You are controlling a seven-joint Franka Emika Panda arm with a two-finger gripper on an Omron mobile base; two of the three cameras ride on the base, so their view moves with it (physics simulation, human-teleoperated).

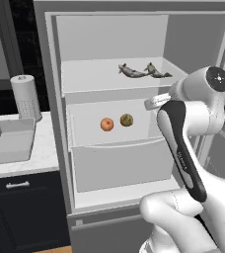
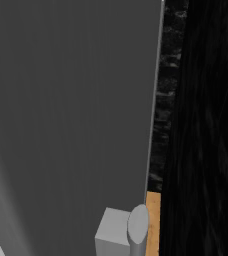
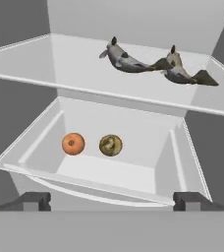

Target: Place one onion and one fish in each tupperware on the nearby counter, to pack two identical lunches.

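Two silver-grey fish lie on the fridge's upper shelf, one to the left (image 3: 126, 60) (image 1: 131, 72) and one to the right (image 3: 182, 71) (image 1: 156, 71). Below them, in the pulled-out drawer (image 3: 168, 162), sit the orange onion (image 3: 73, 143) (image 1: 107, 124) and the olive-tan onion (image 3: 110, 145) (image 1: 127, 119). My gripper (image 3: 112, 202) hangs open in front of the drawer, holding nothing, its fingertips (image 3: 35, 201) spread wide. A pale-grey tupperware (image 1: 11, 141) stands on the counter (image 1: 43, 148) left of the fridge.
A paper towel roll (image 1: 25, 96) stands behind the tupperware. The fridge side wall (image 1: 53, 99) separates the counter from the shelves. In the right base view the open grey fridge door (image 2: 71, 125) stands close in front, with its handle (image 2: 136, 227) low down.
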